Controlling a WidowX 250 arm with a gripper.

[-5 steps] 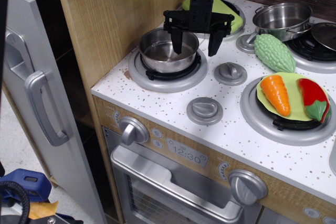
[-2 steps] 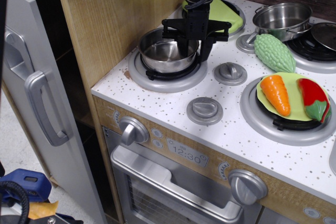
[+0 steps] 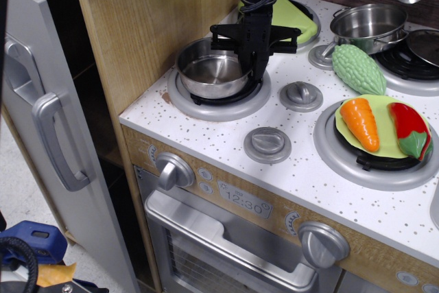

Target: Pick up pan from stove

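The pan point(image 3: 206, 73), a small shiny steel pot with straight sides, sits on the front left burner point(image 3: 218, 103) of the stove point(image 3: 219, 135), pushed a little to the left on the ring. My black gripper point(image 3: 252, 66) comes straight down from above. Its fingers are drawn together over the pan's right rim, one inside the wall and one outside. The pan's bottom still looks close to the burner. The right part of the rim is hidden behind the fingers.
A tall wooden cabinet wall point(image 3: 137, 25) stands close to the pan's left. A wider steel pot point(image 3: 368, 25) sits at the back right, with a green gourd point(image 3: 358, 68) in front of it. A carrot point(image 3: 359, 123) and red pepper point(image 3: 409, 130) lie on the right burner. Grey knobs point(image 3: 300, 95) sit mid-top.
My gripper came down from above the pan to its right rim and its fingers drew together on the wall. The pan shifted slightly to the left.
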